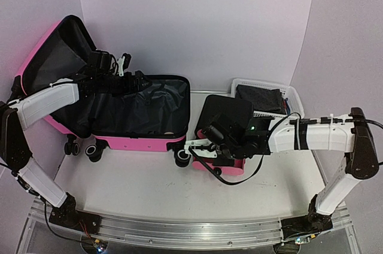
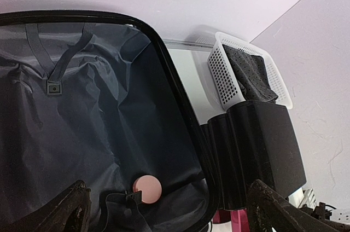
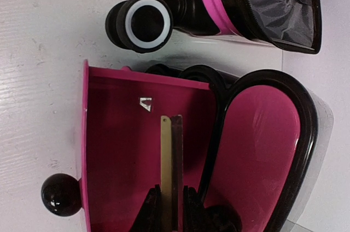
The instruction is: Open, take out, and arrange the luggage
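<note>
Pink luggage (image 1: pixel 139 141) lies open at far left (lid raised); the left gripper (image 2: pixel 168 199), released above a pink disc (image 2: pixel 147 188) inside, may snag loose lining (image 2: pixel 82 133). Meanwhile the right gripper (image 3: pixel 170 204), clenched on a thin strip (image 3: pixel 165 155), could jam the drawer (image 3: pixel 115 150).

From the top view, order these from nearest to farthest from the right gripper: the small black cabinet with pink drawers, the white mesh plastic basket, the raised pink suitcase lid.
1. Small black cabinet with pink drawers: the right gripper is at its near-left corner.
2. White mesh plastic basket: rear right.
3. Raised pink suitcase lid: far left.
</note>
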`<state>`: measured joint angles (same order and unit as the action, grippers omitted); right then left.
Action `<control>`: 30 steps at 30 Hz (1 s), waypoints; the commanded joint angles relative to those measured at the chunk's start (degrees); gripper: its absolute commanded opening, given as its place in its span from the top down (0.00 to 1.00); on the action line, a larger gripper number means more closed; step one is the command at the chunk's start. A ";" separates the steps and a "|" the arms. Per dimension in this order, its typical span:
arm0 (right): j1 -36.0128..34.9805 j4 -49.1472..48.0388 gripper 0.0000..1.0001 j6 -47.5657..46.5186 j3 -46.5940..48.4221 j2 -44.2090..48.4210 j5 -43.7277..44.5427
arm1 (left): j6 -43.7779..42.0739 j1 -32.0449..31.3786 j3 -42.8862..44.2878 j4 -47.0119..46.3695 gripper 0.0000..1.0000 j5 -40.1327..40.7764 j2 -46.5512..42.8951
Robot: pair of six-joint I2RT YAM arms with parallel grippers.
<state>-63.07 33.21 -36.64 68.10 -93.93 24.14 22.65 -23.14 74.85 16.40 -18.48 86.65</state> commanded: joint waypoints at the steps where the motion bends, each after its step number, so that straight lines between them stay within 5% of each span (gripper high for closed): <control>1: -0.28 -9.91 1.00 -1.53 -2.91 -0.80 6.10 | 0.55 0.13 -0.20 -2.74 0.00 -0.81 -2.64; 5: -0.26 -10.36 0.97 -2.65 -4.42 -1.22 5.43 | 0.64 0.14 0.12 -2.78 0.01 -1.36 -2.22; 13: -0.04 -4.23 0.62 -2.22 -3.92 1.18 0.34 | 0.72 0.17 -0.22 -2.78 0.01 -1.65 -2.10; 19: 0.77 4.34 0.48 3.53 -0.06 5.22 -8.61 | 0.51 0.15 -0.31 -2.78 0.01 -1.60 -2.10; 25: 1.08 11.55 0.44 9.39 4.28 7.10 -16.13 | 0.77 0.20 -0.04 -2.91 0.01 -1.84 -1.31; 30: 1.08 15.51 0.53 11.00 6.40 5.63 -31.37 | 1.06 0.20 0.62 -3.09 0.00 -2.56 -0.32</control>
<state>-62.02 44.07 -28.93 71.70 -88.49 7.38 23.03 -23.14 74.85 16.40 -19.70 86.65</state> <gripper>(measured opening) 0.495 0.995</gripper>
